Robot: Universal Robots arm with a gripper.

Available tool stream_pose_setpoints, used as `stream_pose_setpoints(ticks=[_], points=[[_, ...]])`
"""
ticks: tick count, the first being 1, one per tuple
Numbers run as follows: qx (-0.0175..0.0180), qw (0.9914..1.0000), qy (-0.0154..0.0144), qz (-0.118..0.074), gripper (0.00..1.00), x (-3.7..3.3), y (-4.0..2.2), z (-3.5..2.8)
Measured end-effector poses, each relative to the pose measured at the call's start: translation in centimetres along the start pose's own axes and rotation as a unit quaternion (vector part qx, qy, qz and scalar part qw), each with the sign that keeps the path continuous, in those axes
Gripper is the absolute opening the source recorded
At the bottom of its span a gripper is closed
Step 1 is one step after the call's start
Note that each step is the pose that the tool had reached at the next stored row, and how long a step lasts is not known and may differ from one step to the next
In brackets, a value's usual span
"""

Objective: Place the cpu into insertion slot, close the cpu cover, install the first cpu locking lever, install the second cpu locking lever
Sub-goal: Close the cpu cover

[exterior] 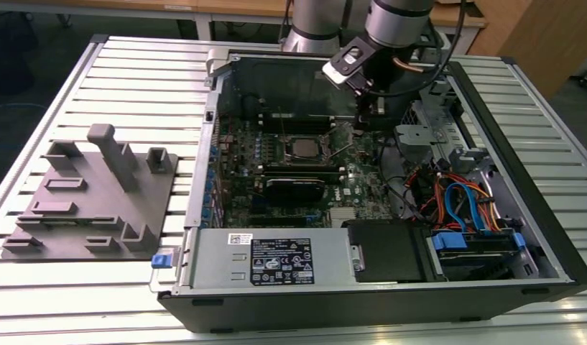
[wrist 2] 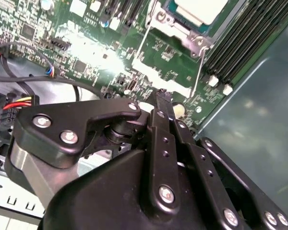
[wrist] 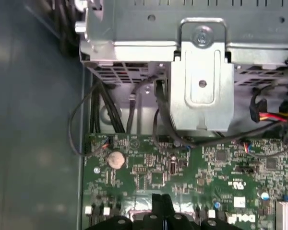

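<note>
Nearest to us, in the second wrist view, are the black link bars that drive the jaws. The jaws themselves are pressed together into one narrow tip with nothing between them. Both wrist views show that tip hanging low over the green motherboard, though we cannot say whether it touches. In the exterior view the arm reaches down into the open computer case, which lies on the slatted surface. From the jaws, the cpu lies at about eight o'clock, near but apart. It sits in the insertion slot with its grey top up. We take the thin silvery frame in the second wrist view to be the cpu cover, and we judge it open rather than down, because green board shows through its window, not the chip. It appears swung away from the socket toward the jaws, on the socket's two o'clock side in the exterior view. Its free edge runs crosswise just ahead of the closed tip, so the cover is the task's thing closest to the jaws. A grey fixture block rests on the surface at nine o'clock from the case, well apart.
</note>
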State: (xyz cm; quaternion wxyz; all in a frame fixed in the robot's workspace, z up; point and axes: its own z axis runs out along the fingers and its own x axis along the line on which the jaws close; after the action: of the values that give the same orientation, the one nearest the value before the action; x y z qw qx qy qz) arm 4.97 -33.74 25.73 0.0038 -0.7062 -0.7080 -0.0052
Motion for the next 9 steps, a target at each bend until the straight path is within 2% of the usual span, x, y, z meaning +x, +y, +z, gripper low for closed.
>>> stream_pose_setpoints(ticks=[2,7,9], points=[[0.0008,1.0,0.0,0.0,0.1,0.02,0.26,0.3],[0.0025,1.0,0.0,0.0,0.1,0.02,0.29,1.21],[0.0025,1.0,0.0,0.0,0.1,0.02,0.24,1.35]])
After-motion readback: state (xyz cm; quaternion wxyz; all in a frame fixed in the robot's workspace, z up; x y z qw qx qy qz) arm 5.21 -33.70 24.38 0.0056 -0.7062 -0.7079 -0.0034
